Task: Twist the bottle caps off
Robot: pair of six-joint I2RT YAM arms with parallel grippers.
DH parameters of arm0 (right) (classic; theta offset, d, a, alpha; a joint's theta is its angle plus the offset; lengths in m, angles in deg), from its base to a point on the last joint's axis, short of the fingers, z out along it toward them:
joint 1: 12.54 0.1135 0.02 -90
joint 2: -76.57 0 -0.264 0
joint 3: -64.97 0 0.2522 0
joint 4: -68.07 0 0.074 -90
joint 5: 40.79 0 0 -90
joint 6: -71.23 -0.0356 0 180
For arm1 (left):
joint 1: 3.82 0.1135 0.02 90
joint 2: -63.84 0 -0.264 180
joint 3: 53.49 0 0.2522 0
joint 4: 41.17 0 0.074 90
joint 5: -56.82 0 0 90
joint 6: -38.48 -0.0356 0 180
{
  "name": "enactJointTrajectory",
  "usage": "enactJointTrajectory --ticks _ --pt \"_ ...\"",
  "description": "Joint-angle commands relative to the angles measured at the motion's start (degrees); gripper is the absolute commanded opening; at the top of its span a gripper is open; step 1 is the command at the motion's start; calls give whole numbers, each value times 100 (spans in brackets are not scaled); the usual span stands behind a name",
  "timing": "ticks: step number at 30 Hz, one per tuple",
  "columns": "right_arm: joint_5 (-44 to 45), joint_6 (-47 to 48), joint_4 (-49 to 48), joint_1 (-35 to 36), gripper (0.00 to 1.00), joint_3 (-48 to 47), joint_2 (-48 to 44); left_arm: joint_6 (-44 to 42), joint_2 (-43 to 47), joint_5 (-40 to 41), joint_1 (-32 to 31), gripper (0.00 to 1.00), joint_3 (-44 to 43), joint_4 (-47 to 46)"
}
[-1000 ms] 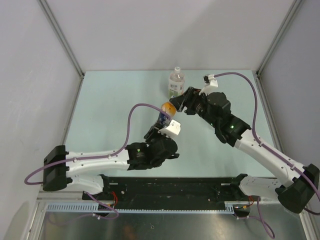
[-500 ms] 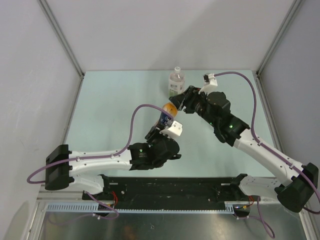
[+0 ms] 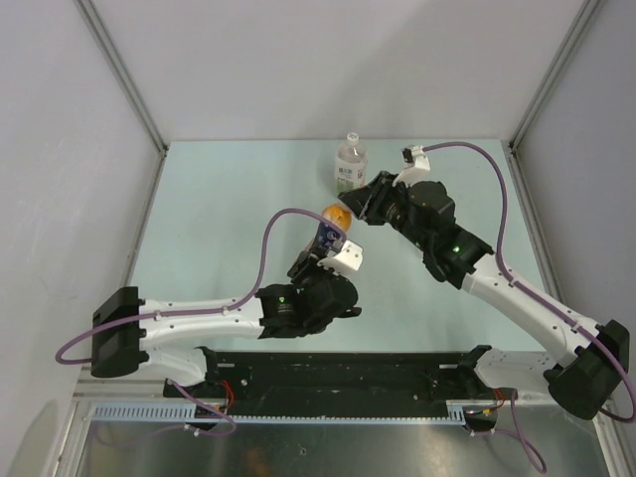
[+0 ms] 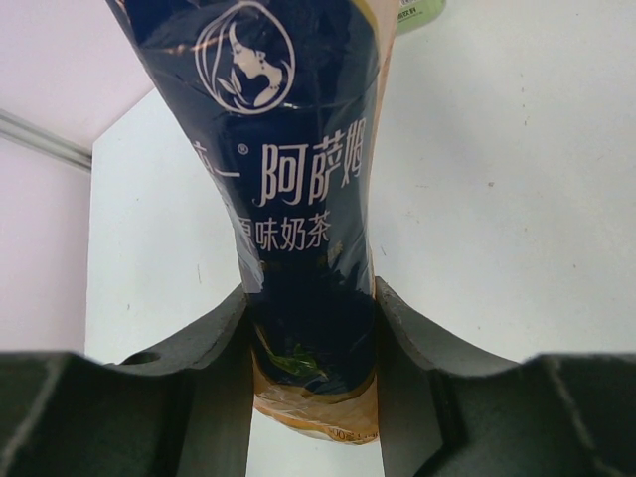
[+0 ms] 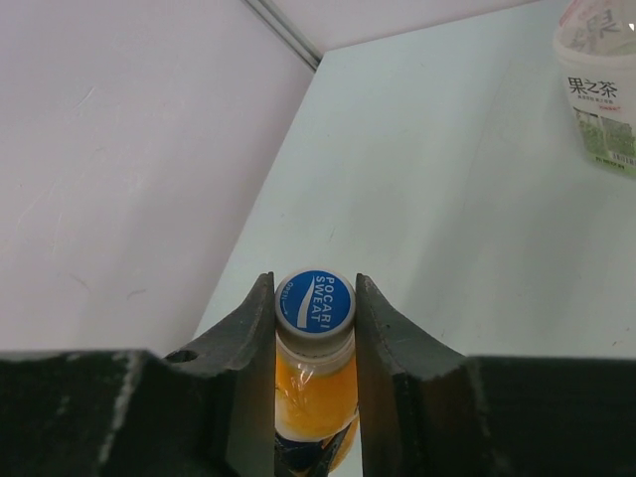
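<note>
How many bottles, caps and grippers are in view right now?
Bottles: 2 (dark-labelled bottle, clear bottle)
Caps: 2 (blue cap, whitish cap)
Grippers: 2 (left gripper, right gripper)
Total: 6

Left arm [image 3: 199, 318] stretches from lower left to frame centre, left gripper [image 3: 326, 238] clamped on the bottle [image 4: 298, 199]. Right arm [image 3: 517, 296] angles from lower right; right gripper [image 5: 314, 308] pinches the cap [image 5: 314, 300].
</note>
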State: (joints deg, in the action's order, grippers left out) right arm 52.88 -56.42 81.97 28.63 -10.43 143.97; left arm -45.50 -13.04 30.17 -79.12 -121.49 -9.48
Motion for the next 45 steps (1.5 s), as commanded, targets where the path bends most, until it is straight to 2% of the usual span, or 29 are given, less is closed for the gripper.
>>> enactJointTrajectory --ticks 1,7,16,25,33,45 --pt "-143 189 -271 9 0 -248 19 16 27 10 -48 0 -166 -97" --pt "-957 423 -816 -146 0 -7 -122 -39 247 -616 -24 0 27 -118" --pt "-2487 -54 -1899 -989 0 658 -425 -241 967 -1630 142 0 509 -327" --pt "-3623 220 -2299 -1210 0 795 -582 -816 2088 -3781 359 0 1069 -1003" --pt "-4752 461 -2717 -1319 0 919 -751 -911 2993 -5965 700 0 1459 -1324" --pt "-6247 600 -3728 -1323 0 1248 -972 -867 3366 -8711 1275 0 1622 -1691"
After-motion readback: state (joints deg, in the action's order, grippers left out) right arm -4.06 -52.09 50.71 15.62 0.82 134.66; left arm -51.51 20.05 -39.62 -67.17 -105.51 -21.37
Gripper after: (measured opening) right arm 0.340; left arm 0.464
